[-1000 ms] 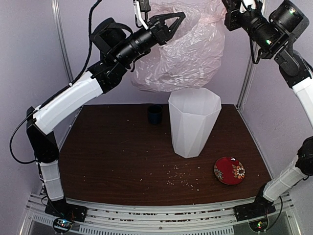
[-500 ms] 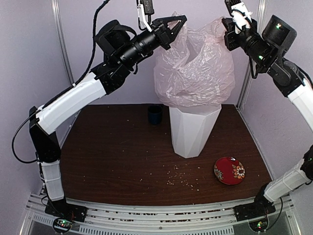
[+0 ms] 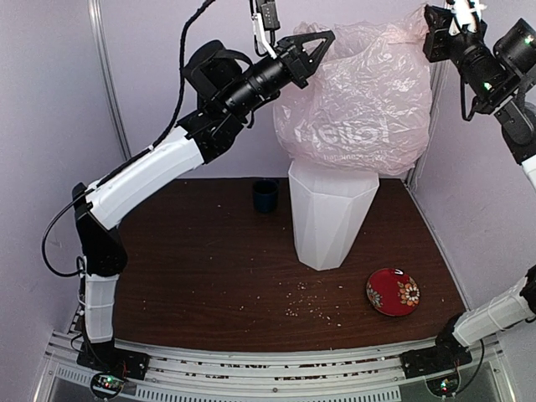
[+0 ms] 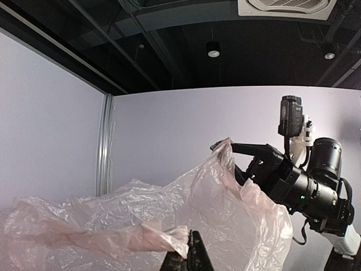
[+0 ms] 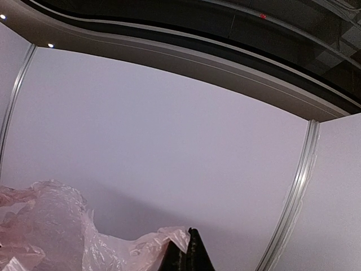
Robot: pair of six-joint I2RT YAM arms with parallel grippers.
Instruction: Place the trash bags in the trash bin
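Left gripper (image 3: pixel 322 40) and right gripper (image 3: pixel 430 25) are clamped on upper corners of the crinkly, translucent pale pink plastic bag (image 3: pixel 360 109), hung at upper centre over the tall white faceted plastic bin (image 3: pixel 329 219); light, limp, slippery handling is expected; bunched edges are best pinched.

Lab booth: white panel walls (image 3: pixel 46 126)
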